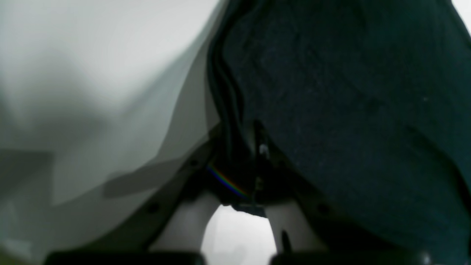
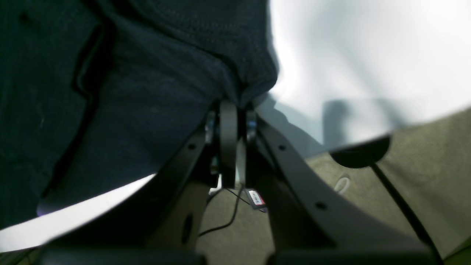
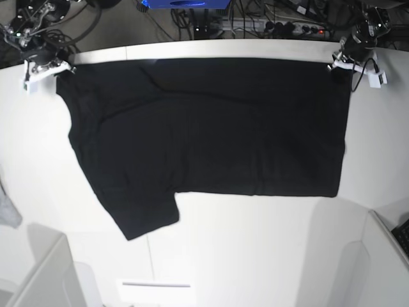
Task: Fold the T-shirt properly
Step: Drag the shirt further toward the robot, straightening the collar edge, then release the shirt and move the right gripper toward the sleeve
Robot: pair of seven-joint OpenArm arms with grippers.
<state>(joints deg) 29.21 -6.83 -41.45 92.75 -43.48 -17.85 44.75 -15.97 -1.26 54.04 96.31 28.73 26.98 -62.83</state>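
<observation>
The black T-shirt [image 3: 211,128] lies plain side up across the white table [image 3: 255,249], with one sleeve [image 3: 140,214] pointing to the front left. My right gripper [image 3: 52,65] is shut on its far left corner. In the right wrist view the right gripper [image 2: 235,110] pinches bunched black cloth [image 2: 147,92]. My left gripper [image 3: 340,62] is shut on the far right corner. In the left wrist view the left gripper [image 1: 254,143] clamps the dark fabric [image 1: 349,92]. No print shows.
A pale grey cloth scrap [image 3: 7,211] lies at the table's left edge. Cables and a power strip [image 3: 281,25] run behind the far edge. White bins stand at the front left [image 3: 38,275] and front right [image 3: 383,262]. Olive floor with cables [image 2: 423,165] lies beyond the table edge.
</observation>
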